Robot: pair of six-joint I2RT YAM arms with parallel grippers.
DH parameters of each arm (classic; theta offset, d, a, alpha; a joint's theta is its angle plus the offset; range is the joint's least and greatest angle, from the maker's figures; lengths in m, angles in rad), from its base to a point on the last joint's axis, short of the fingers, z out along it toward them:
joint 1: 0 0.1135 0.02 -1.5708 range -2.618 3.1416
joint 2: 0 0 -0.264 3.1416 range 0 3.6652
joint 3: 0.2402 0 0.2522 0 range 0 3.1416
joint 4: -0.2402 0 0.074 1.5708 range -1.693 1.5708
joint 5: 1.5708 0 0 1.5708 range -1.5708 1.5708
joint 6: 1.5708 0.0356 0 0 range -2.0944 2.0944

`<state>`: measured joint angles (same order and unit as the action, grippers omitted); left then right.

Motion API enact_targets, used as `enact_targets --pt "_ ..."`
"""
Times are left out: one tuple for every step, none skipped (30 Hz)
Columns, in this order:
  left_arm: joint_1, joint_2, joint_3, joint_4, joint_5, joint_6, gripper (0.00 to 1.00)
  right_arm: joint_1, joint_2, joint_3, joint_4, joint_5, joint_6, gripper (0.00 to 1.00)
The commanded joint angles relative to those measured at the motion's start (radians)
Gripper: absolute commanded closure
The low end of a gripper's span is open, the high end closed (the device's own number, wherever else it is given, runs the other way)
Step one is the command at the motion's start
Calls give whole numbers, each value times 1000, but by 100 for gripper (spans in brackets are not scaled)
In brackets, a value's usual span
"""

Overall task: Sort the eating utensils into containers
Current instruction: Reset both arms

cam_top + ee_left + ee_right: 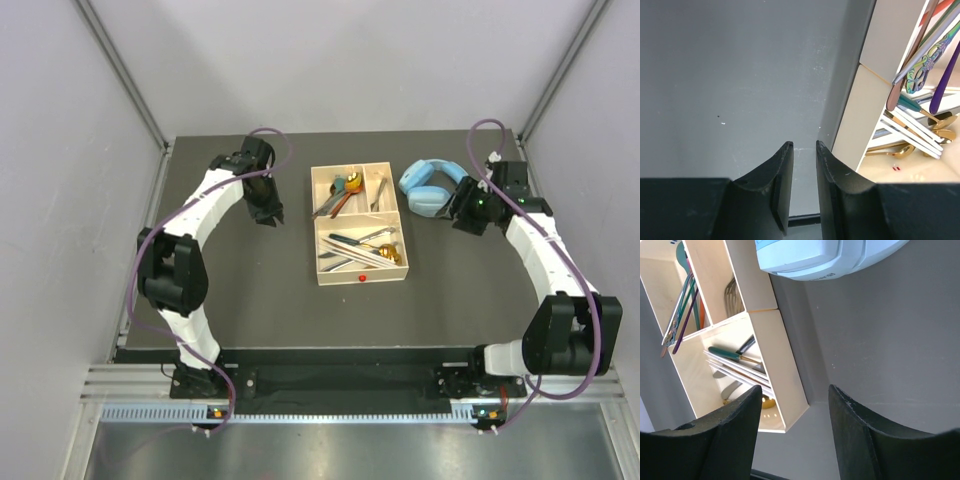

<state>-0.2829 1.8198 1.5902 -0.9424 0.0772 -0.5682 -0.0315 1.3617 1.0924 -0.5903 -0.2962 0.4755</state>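
The cream tray [322, 225] sits mid-table with a red dot [360, 276] on its near rim. Coloured and gold spoons [338, 192] lie in its far-left small section, a silver fork [380, 192] in the far-right one, and knives, chopsticks and a gold spoon [362, 245] in the large section. My left gripper [270, 215] hovers left of the tray, only slightly open and empty [801, 145]; the tray wall [862, 115] is at its right. My right gripper [462, 215] is open and empty [795, 387] by the tray's right wall [782, 370].
Light-blue over-ear headphones [432, 187] lie on the table right of the tray's far end, just beyond my right gripper; they also show in the right wrist view [825, 257]. Grey walls enclose the dark table on three sides.
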Motion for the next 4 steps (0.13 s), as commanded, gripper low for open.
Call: enact_targets --pt "2 -5 13 39 32 21 70 -16 -10 0 38 -18 5 44" --pt "2 -4 10 36 35 25 70 -19 -10 -9 41 -20 3 44" --pt "4 -1 13 31 35 28 69 -18 -9 -14 43 -23 6 44" --pt "2 1 17 27 27 30 69 -19 -9 -22 46 -24 8 44"
